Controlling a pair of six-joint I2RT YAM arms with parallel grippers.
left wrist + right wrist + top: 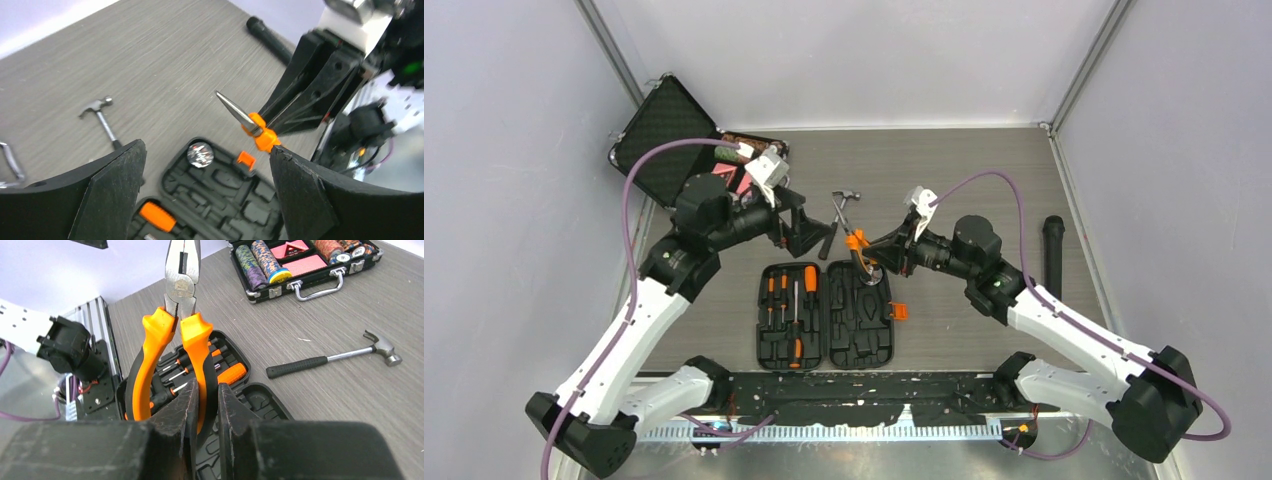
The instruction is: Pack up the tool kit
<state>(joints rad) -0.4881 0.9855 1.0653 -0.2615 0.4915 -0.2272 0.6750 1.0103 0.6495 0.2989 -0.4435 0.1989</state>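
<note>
The tool kit (824, 318) lies open and flat near the arms. Its left half holds orange-handled screwdrivers (792, 300); its right half shows mostly bare moulded slots (235, 192) and an orange latch (898, 311). My right gripper (206, 410) is shut on one handle of the orange-and-black pliers (182, 315), which hang nose-up over the case's far edge (857, 242). My left gripper (205, 175) stands wide open above the case with nothing between its fingers (110, 192). The pliers' nose (239, 114) shows just beyond that gripper's right finger.
A small hammer (848, 196) lies on the table just beyond the case. A metal-edged black briefcase (300, 270) of poker chips and red cards stands open at the far left. A black cylinder (1052, 250) lies at the right. A round silver disc (200, 154) sits in the case's corner.
</note>
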